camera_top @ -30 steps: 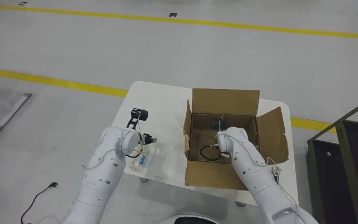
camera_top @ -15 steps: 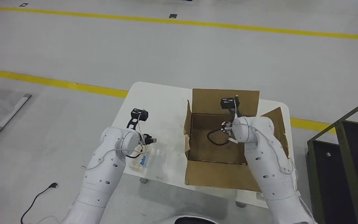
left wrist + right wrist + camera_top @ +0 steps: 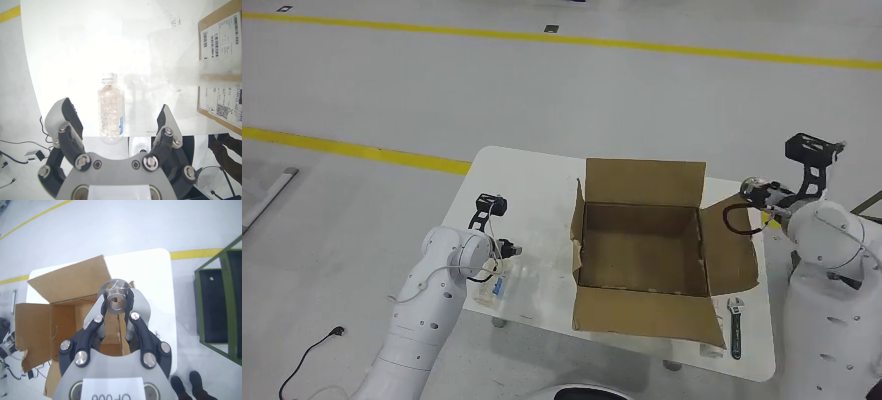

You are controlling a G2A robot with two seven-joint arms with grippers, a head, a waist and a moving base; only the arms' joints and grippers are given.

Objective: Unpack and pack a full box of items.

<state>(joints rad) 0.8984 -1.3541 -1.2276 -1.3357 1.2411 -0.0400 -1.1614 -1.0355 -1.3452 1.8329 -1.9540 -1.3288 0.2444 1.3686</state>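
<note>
With the metal flange (image 3: 114,294) clenched by its neck in my right hand (image 3: 117,306), I judge that I am in the unpacking half of the job, carrying a part out of the cardboard box (image 3: 647,180) to set it down. From the top view the flange (image 3: 754,187) hangs in the air at the box's right side, over the outer edge of the right flap and clear of it, with nothing beneath it yet to take its weight. The box interior looks bare from above, so this may well be the last thing out, though I cannot see into its near corners. A wrench (image 3: 735,325) already lies on the tabletop (image 3: 532,190) just beside the box's near right corner. My left hand (image 3: 117,117) is released, fingers spread wide and gripping nothing, and hangs above a clear plastic bottle (image 3: 111,113) that lies on the left part of the tabletop with its base right at the near edge. As I read it, the next move calls for lowering the flange onto the narrow bare strip to the right of the box, apart from the wrench, flat face down so it cannot roll, and letting go only once it is seated. That strip leaves little room, so I would come down slowly and keep clear of the flap.
</note>
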